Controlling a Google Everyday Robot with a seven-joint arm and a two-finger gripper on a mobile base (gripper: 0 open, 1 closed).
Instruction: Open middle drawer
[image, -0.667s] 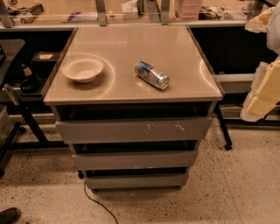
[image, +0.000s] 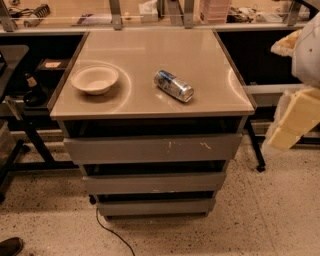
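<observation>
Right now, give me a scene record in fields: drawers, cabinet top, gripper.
middle drawer: looks shut; plain grey front, no handle
top drawer: looks shut; white scratch marks
bottom drawer: looks shut
cabinet top: white bowl at left; drink can on its side, right of the bowl
gripper: right of the cabinet, clear of all the drawers

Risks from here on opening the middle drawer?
1. The middle drawer has a flat, handleless front between two similar ones; the gripper, right of the cabinet, might catch the scratched top drawer instead.
2. The can lies on its side on top; a jolt might roll it off.
</observation>
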